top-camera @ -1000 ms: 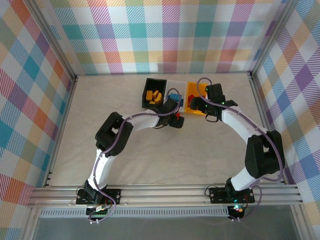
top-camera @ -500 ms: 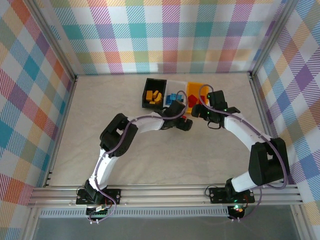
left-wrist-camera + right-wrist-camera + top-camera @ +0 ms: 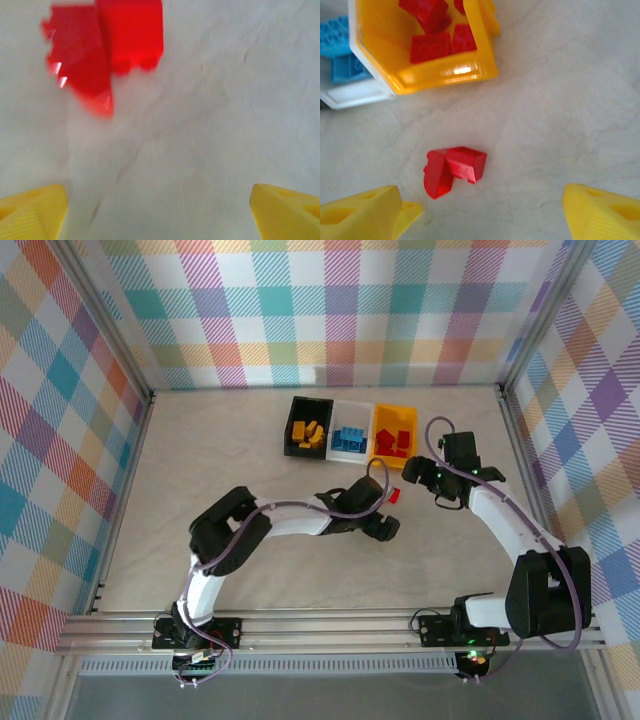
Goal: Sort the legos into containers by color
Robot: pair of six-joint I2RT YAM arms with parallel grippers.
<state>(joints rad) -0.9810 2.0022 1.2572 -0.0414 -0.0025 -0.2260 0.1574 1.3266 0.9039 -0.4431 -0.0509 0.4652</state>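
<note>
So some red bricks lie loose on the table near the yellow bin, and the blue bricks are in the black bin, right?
Not quite. The top view shows the blue bricks in the white bin, the middle one; the black bin holds yellow-orange bricks. The red bricks do lie loose on the table near the yellow bin.

Three bins [image 3: 292, 432], two loose red bricks [image 3: 462, 162]

We find bare bench [image 3: 545, 100] between the two red bricks [image 3: 452, 170] and the yellow bin [image 3: 445, 75], a strip a pincer could enter. The left pincer [image 3: 159, 212] and the right pincer [image 3: 485, 210], both spread wide, face the bricks over bare surface. The left arm [image 3: 295, 518] lies across the bench's middle.
</note>
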